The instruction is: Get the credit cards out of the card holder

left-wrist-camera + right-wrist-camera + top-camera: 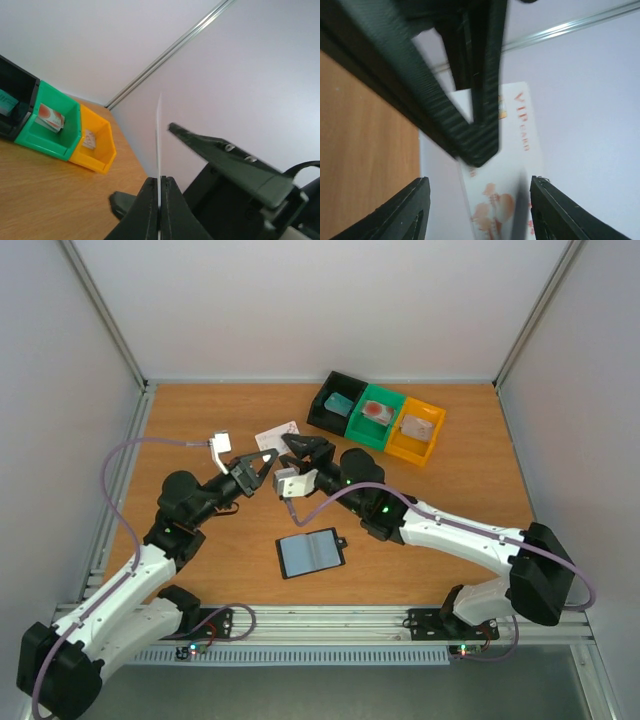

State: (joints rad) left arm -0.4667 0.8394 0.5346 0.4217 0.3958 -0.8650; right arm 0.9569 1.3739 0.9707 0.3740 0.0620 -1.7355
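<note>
- The whitish card [278, 432] is up off the table [200, 420], pinched at its lower edge by the left gripper [268, 455], whose fingers are clamped hard on it.
- From overhead, its long axis runs roughly 9 to 3 o'clock, pale face tipped upward.
- The left wrist view gives it edge-on: a thin white line [159, 125] rising to 12 o'clock out of the closed fingers [148, 210].
- The right wrist view shows what the others cannot: the printed face [510, 165], "VIP CARD" lettering along one edge and an orange motif lower down.
- The right gripper [303, 447] is spread open, its fingers [405, 212] flanking the card at 7 and 5 o'clock; whether either touches it, I cannot tell.
- The card holder [310, 553] lies open and flat at 6 o'clock of both grippers, blue-grey pockets up.
- At 1 o'clock sit the black tray [325, 412] with a teal card [340, 403], the green tray [372, 433] with a red card [376, 411], and the orange tray [405, 450].
</note>
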